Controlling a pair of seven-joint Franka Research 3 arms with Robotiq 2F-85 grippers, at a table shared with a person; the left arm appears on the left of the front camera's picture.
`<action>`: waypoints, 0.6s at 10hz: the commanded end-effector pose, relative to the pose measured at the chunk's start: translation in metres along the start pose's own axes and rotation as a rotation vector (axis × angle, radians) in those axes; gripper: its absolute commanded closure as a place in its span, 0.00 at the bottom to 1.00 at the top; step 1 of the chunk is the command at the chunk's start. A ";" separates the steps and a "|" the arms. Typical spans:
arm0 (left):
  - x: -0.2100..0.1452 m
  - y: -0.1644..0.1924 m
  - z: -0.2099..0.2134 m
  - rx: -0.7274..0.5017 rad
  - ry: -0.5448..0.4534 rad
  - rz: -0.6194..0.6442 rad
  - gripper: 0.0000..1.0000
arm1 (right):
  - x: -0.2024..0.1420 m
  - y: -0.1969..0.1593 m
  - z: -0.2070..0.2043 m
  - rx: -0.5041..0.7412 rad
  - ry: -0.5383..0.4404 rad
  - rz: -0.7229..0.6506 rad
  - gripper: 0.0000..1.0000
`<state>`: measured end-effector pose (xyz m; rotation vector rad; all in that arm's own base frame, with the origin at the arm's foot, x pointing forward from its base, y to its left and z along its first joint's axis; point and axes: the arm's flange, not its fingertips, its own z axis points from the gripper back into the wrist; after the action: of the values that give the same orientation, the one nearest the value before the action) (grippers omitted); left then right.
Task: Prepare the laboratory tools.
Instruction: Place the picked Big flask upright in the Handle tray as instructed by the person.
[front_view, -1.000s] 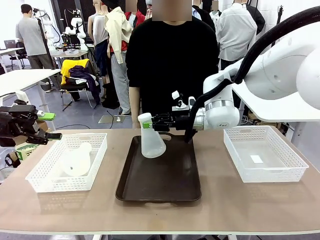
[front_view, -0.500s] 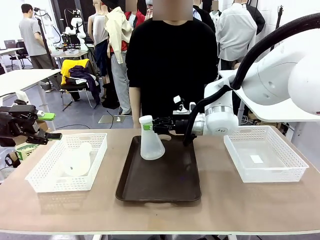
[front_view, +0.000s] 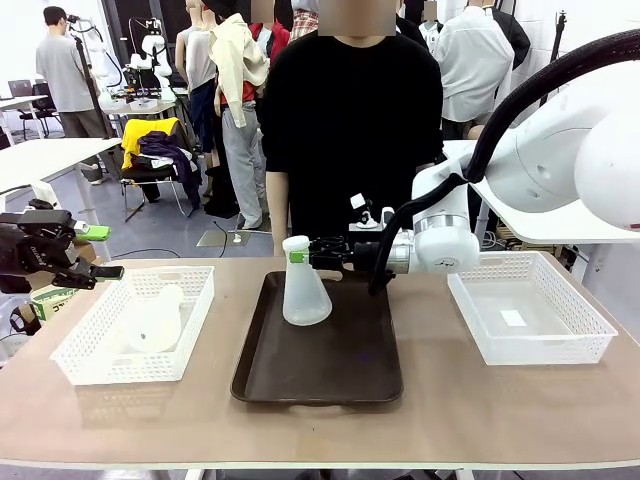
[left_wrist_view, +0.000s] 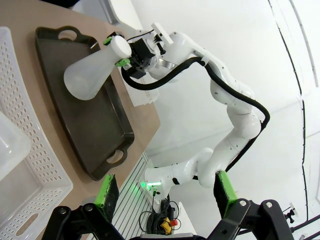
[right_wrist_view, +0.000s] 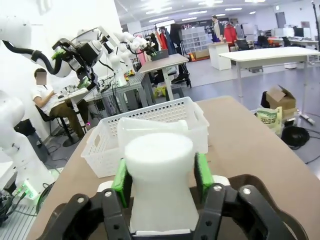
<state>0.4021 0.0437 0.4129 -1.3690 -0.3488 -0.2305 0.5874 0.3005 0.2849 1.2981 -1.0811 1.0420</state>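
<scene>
Front view: right tool (front_view: 300, 256) clamped on upright flask (front_view: 305, 298) neck, over tray (front_view: 330, 370).
Left wrist view: left tool (left_wrist_view: 165, 192) fingers spread wide, empty.

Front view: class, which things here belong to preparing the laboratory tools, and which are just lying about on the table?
Job in hand: gripped flask, neck in the right gripper, at the dark tray; second flask, lying in the left basket.
Lying about: nothing.
</scene>
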 end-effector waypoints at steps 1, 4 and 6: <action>-0.001 -0.002 0.002 -0.006 0.003 -0.008 0.00 | -0.001 0.006 0.004 -0.003 -0.019 0.031 0.00; -0.001 -0.002 0.002 -0.006 0.003 -0.008 0.00 | -0.005 0.011 0.011 0.002 0.006 0.033 0.00; -0.001 -0.002 0.002 -0.006 0.003 -0.008 0.00 | -0.006 0.018 0.021 0.014 0.078 0.035 0.00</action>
<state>0.4021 0.0437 0.4129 -1.3690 -0.3488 -0.2306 0.5794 0.2859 0.2801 1.2727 -1.0654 1.0725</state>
